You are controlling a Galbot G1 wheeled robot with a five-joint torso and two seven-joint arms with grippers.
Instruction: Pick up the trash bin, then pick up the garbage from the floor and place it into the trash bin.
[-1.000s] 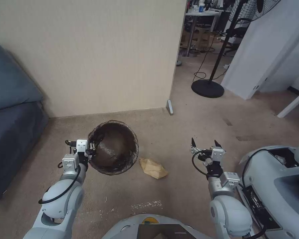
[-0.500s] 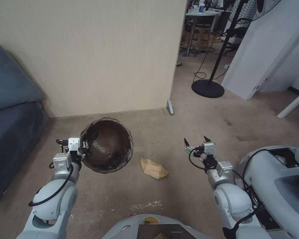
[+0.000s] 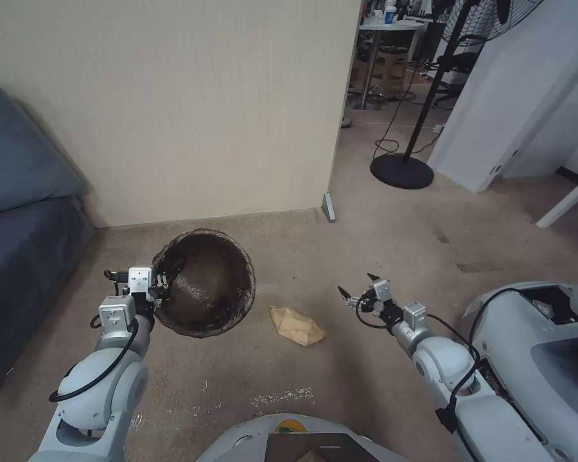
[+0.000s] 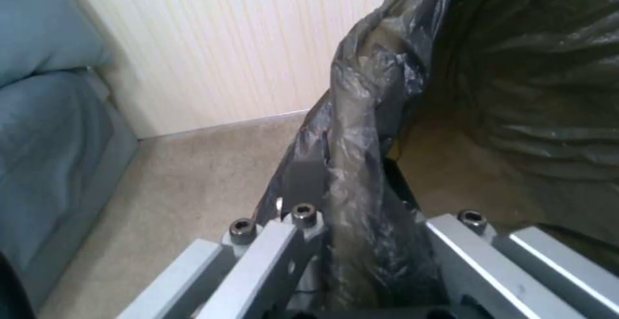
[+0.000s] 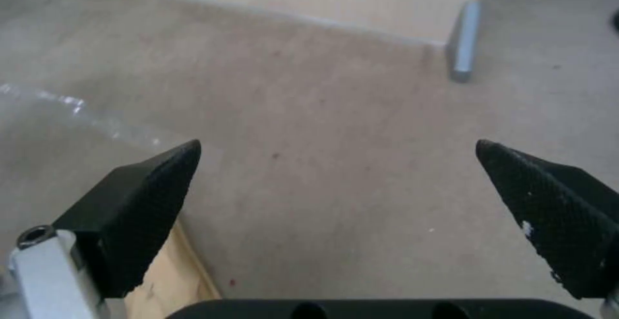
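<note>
Beige carpet [image 3: 340, 256] by a cream partition wall [image 3: 173, 109]; bin in hand, paper bag on the floor.
Your left gripper [image 3: 159, 296] is clenched on the bagged rim of the trash bin [image 3: 202, 282], held off the carpet with its mouth tilted toward the camera; it looks light, and the liner likely slippery, so keep the pinch on the rim. The crumpled tan paper bag [image 3: 295, 325] lies just right of it: judged light and crushable, take a raised fold. Your right gripper [image 3: 356, 290] hovers spread wide, near the bag.
</note>
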